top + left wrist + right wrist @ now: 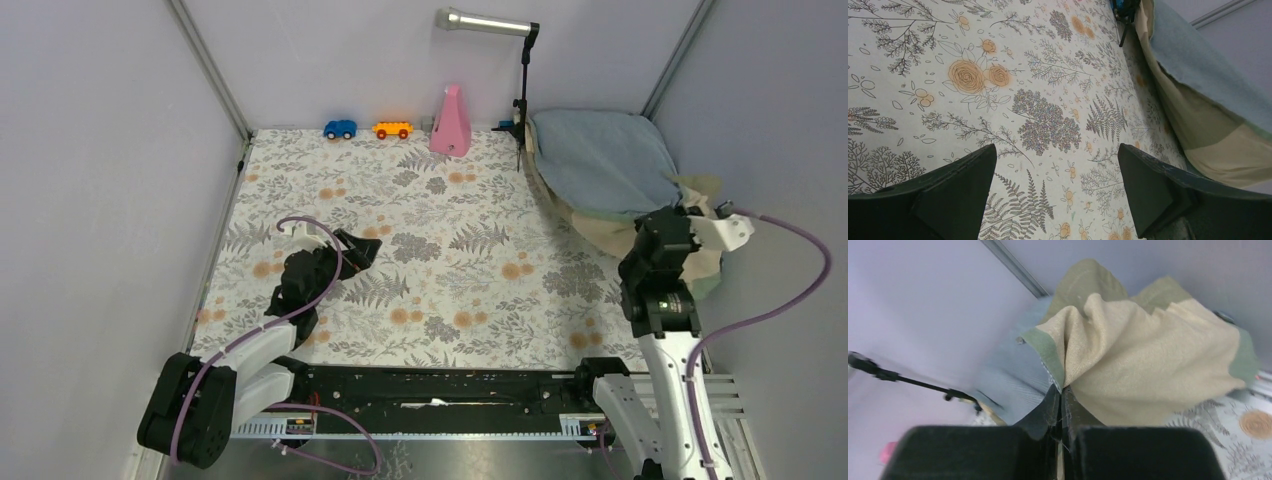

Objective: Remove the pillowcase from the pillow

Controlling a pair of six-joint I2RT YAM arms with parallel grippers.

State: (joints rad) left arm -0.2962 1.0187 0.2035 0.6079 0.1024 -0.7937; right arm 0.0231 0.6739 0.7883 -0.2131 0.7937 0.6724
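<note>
Currently right gripper clamps the pillowcase at its mouth hem, far-right corner of table, likely to peel it off; left gripper, fingers apart, hovers empty, well apart.

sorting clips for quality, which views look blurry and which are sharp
Right wrist view: soft, the pillowcase and the stand behind smeared. Left wrist view: tablecloth print crisp, left gripper dark. Top external view: evenly lit, sharp, no glare.

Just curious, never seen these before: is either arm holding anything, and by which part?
The right fingers pinch the pillowcase by its banded mouth edge; the left fingers are open, empty.
</note>
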